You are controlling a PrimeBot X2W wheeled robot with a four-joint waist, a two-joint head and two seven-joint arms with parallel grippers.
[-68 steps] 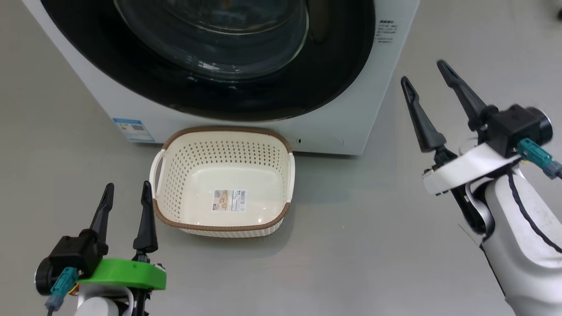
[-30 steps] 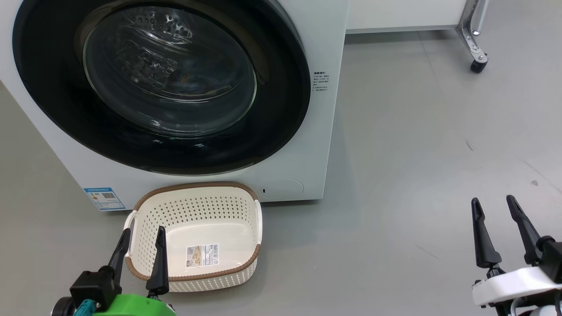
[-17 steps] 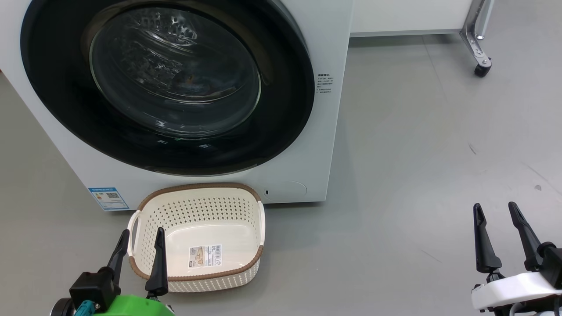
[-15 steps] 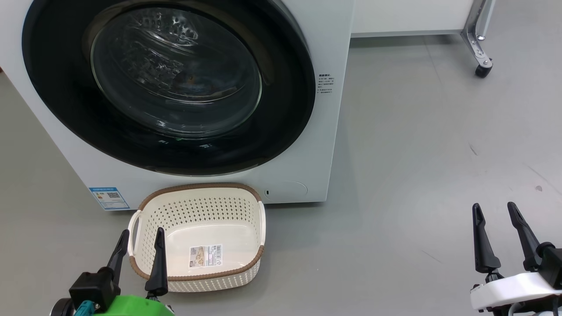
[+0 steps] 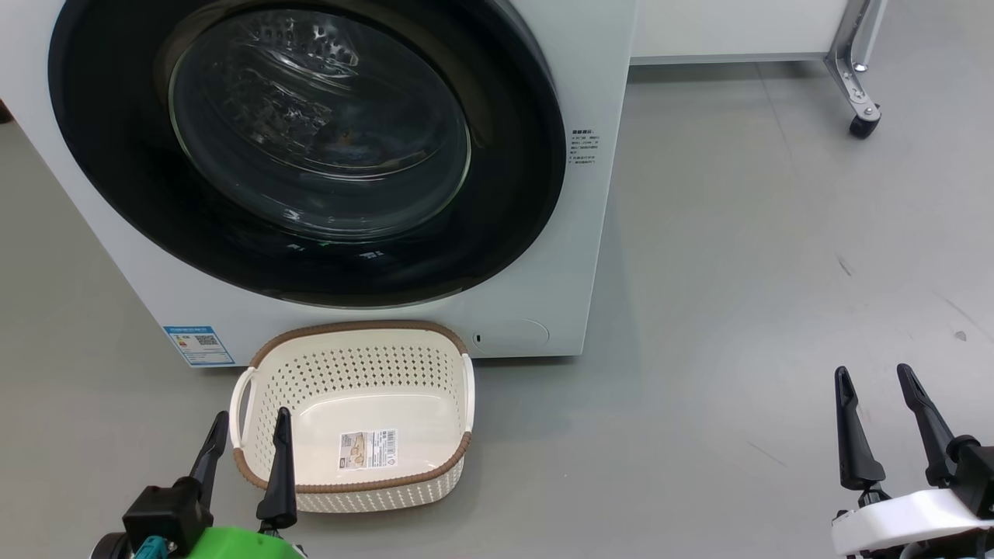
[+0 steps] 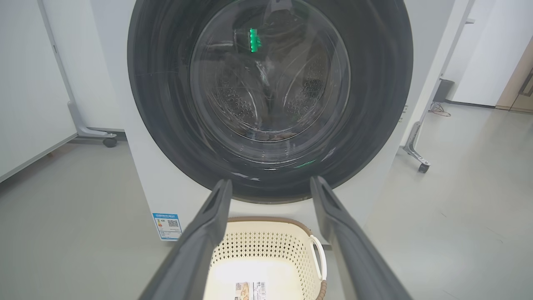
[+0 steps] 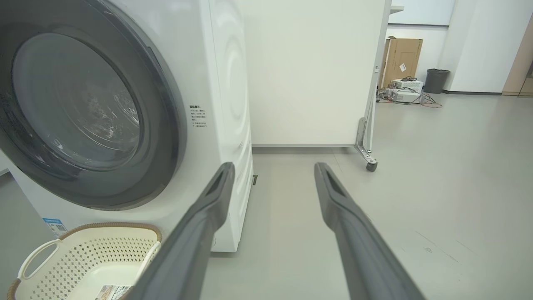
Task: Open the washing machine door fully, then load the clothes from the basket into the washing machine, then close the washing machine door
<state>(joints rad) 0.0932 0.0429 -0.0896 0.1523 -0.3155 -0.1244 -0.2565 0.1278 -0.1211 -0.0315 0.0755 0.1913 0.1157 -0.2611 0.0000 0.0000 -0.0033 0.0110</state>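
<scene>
With the washing machine door (image 5: 318, 124) shut and the basket (image 5: 357, 365) empty, I should simply rest my left gripper (image 5: 252, 414) and right gripper (image 5: 871, 371) wide open, clear of the door.

Lab or test hall: bare grey floor (image 7: 437, 187), wheeled white partition (image 7: 312, 71), cabled gear (image 7: 406, 85) on floor, cardboard box (image 7: 400, 56)

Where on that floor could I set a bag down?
Widest bare floor: right of the washer, bordered by the wheeled leg behind and the right claw in front. Crowded: the basket close before the washer, left claw by its corner.
</scene>
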